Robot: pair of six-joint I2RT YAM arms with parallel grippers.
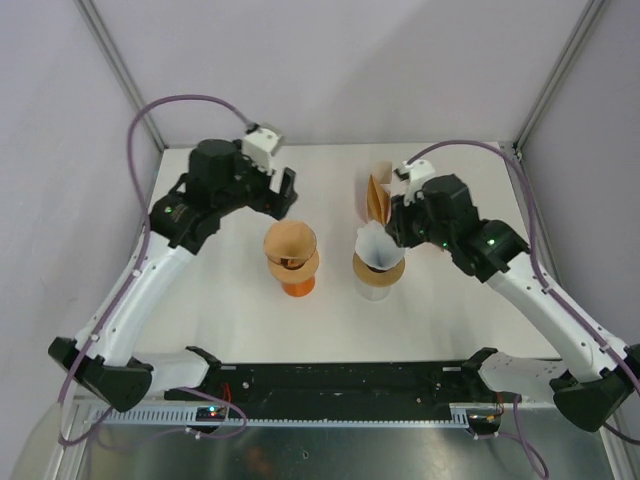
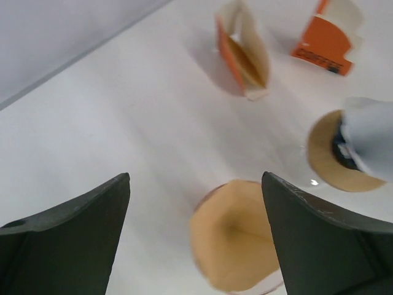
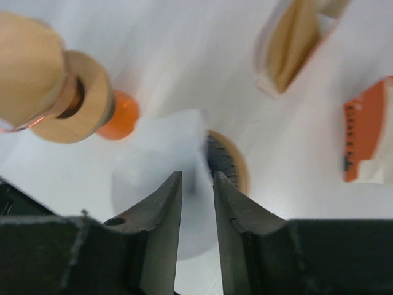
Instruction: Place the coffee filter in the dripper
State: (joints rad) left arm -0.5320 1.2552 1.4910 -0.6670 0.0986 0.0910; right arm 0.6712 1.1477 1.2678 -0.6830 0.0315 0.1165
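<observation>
Filter apparently almost seated: the right gripper [image 3: 198,178], jaws slightly open, has let go of the white paper filter [image 1: 374,245] standing in the dripper [image 1: 380,282] at 3 o'clock of the orange dripper [image 1: 292,272]; release is done, while the left gripper [image 2: 195,177] hangs wide open and empty

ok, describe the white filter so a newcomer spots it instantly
On the white table, right of centre, find the right claw. It is just beside the white filter, a paper cone over the right-hand dripper; the left dripper holds a brown filter.
</observation>
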